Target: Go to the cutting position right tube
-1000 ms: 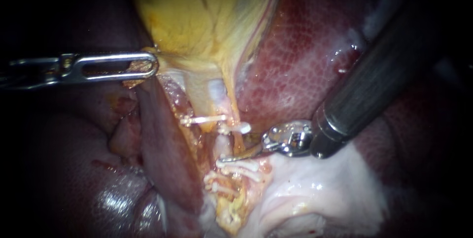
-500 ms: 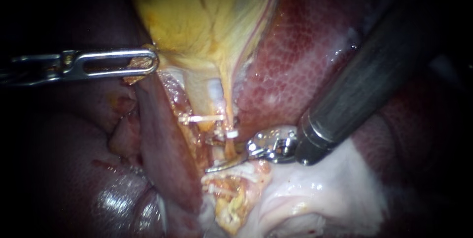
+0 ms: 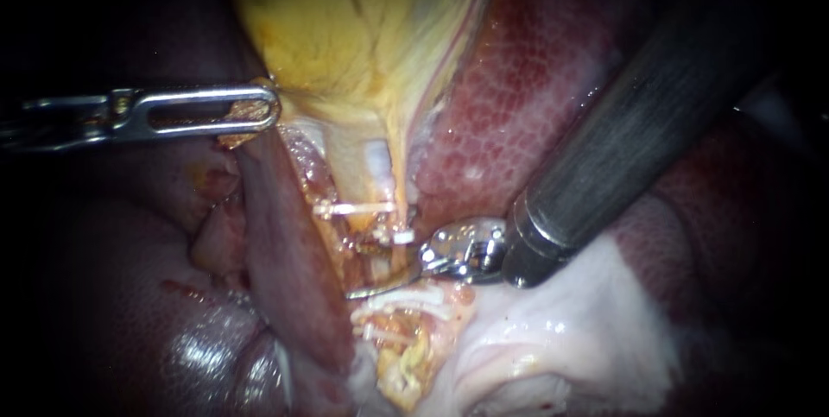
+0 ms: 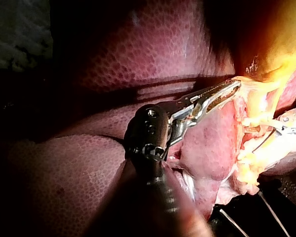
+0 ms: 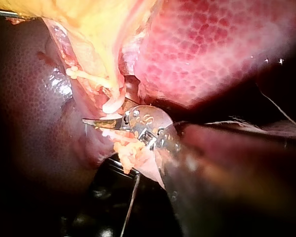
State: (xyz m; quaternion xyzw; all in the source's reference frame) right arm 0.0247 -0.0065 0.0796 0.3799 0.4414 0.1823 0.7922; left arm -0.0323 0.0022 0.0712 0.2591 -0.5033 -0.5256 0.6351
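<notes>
The yellow gallbladder (image 3: 363, 28) hangs at the top centre. My left instrument (image 3: 259, 112) is shut on its lower edge, as the left wrist view also shows (image 4: 226, 90). Below its neck run two pale tubes with white clips (image 3: 354, 208). My right instrument (image 3: 370, 268) reaches in from the upper right, its curved blades open. The right tube (image 3: 385, 263) lies between them, below one clip (image 3: 402, 234) and above the lower clips (image 3: 408, 300). In the right wrist view the blades (image 5: 92, 122) stand slightly apart just under that tube (image 5: 113, 104).
Dark red liver (image 3: 535, 89) surrounds the field on both sides. A pale white flap of tissue (image 3: 561, 331) lies under the right instrument's wrist. Its thick dark shaft (image 3: 639, 123) crosses the upper right. A reddish fold (image 3: 285, 244) runs down left of the tubes.
My right instrument has slid left and slightly down, and its blades now reach across the right tube between the clips. The left instrument keeps its hold and has not moved.
</notes>
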